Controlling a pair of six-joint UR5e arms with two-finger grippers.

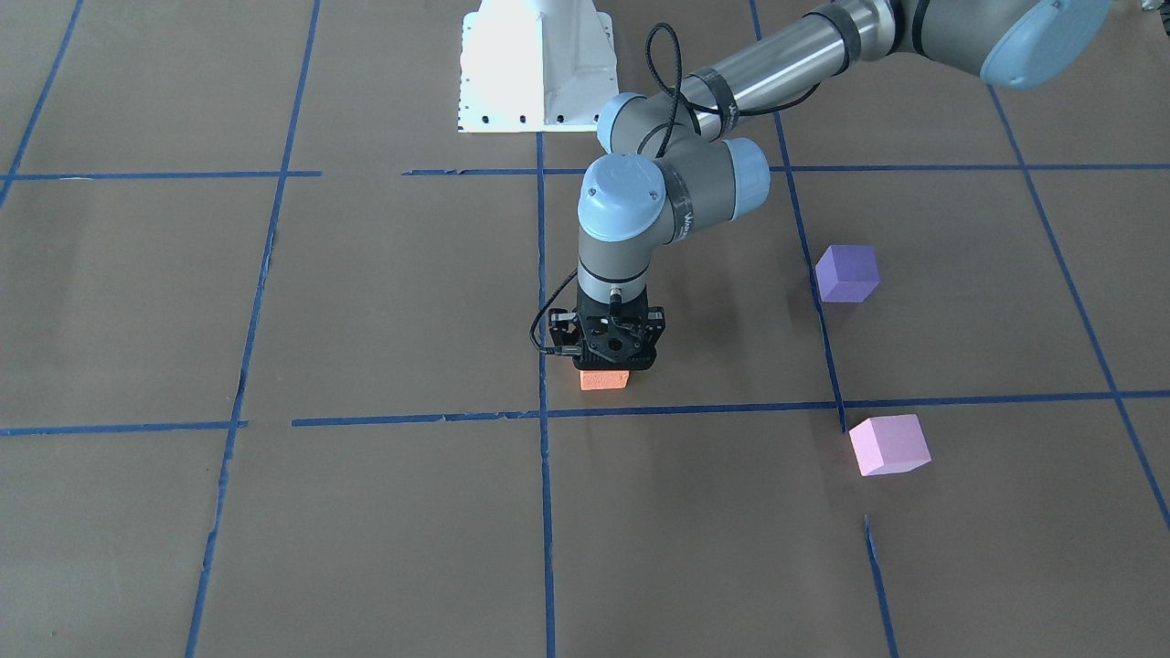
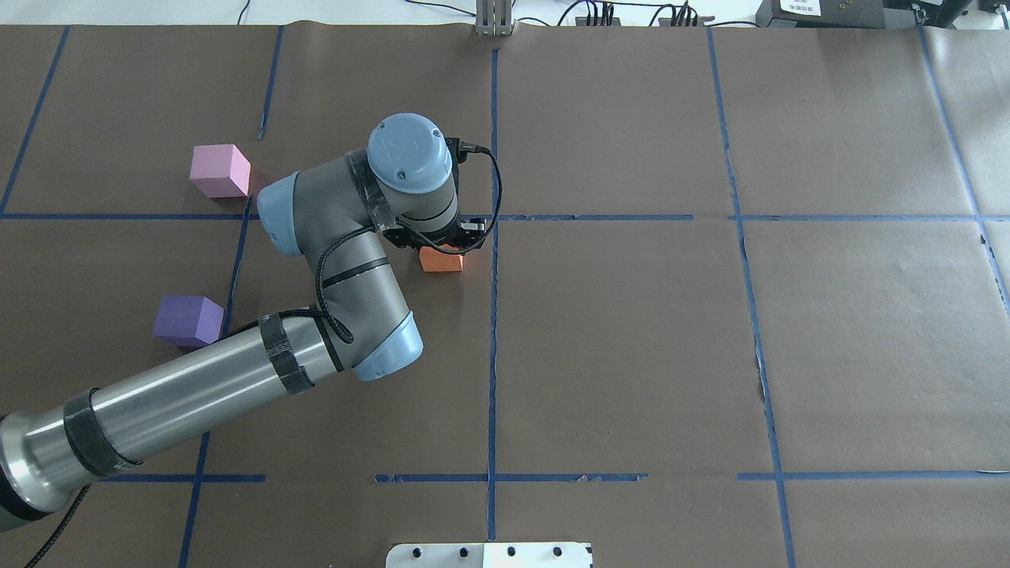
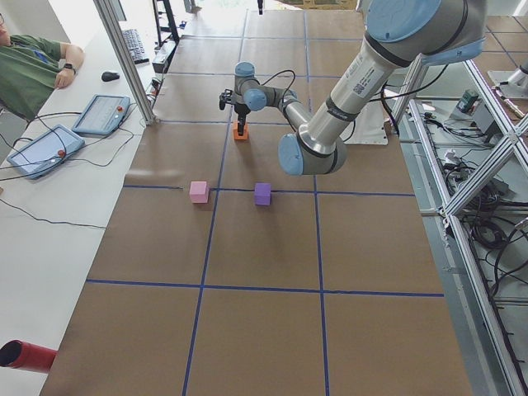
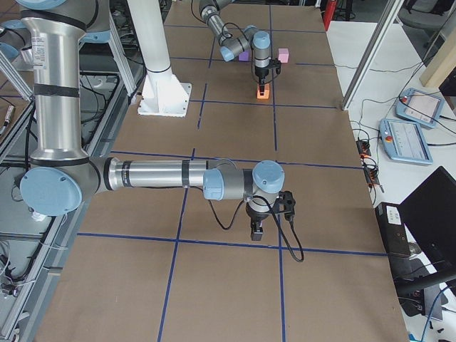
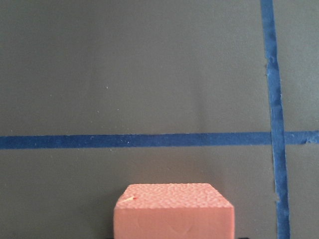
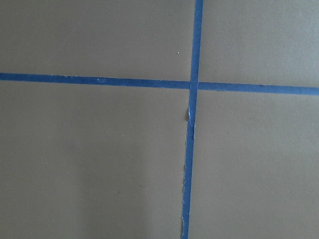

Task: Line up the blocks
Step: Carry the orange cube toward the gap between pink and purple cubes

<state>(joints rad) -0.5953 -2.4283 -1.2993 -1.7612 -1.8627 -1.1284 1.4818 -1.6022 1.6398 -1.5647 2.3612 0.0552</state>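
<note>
We judge the mid-frame orange block [image 1: 604, 379] light, soft foam — pinch opposite flat sides gently — but cannot tell whether the left end effector [image 1: 607, 364] over it grips.

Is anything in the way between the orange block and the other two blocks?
Nothing visible: only taped paper lies between the orange block, at the left gripper, and the purple block and pink block.
</note>
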